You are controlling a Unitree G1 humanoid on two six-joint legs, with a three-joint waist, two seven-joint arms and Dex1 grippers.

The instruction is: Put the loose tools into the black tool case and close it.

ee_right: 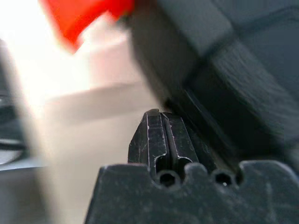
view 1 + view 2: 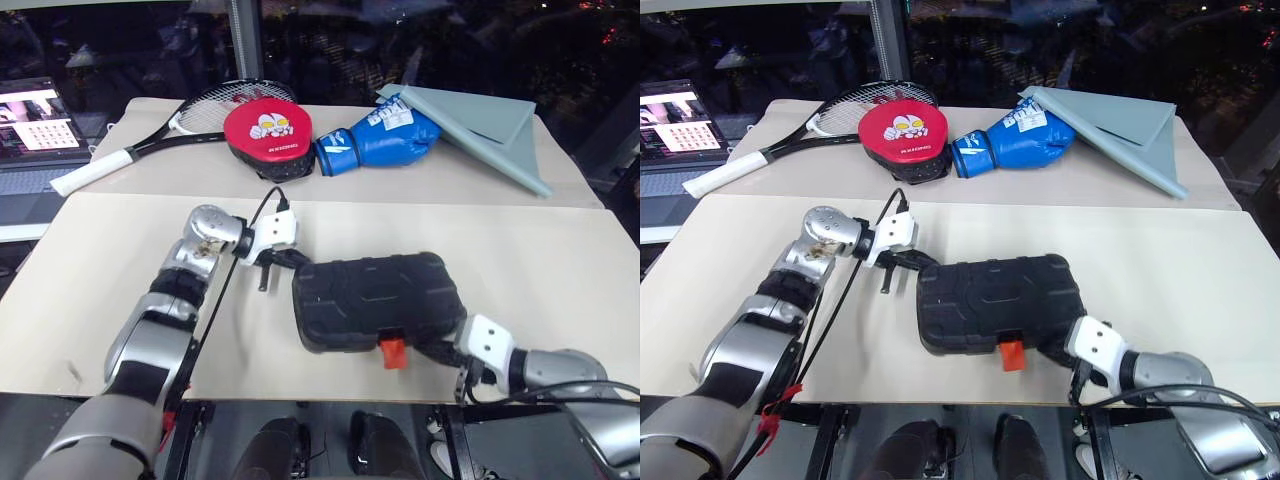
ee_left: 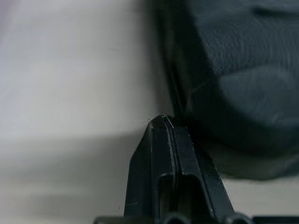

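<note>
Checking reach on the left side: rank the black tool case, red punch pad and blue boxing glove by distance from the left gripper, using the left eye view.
From the left gripper:
1. Black tool case, right beside its fingers.
2. Red punch pad, behind, at the far edge.
3. Blue boxing glove, behind and further right.

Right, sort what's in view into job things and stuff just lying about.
Job: black tool case, lid down, orange latch; left tool and right tool, both shut at its edges.

Lying about: tennis racket, red punch pad, blue boxing glove, grey folder, laptop.
</note>
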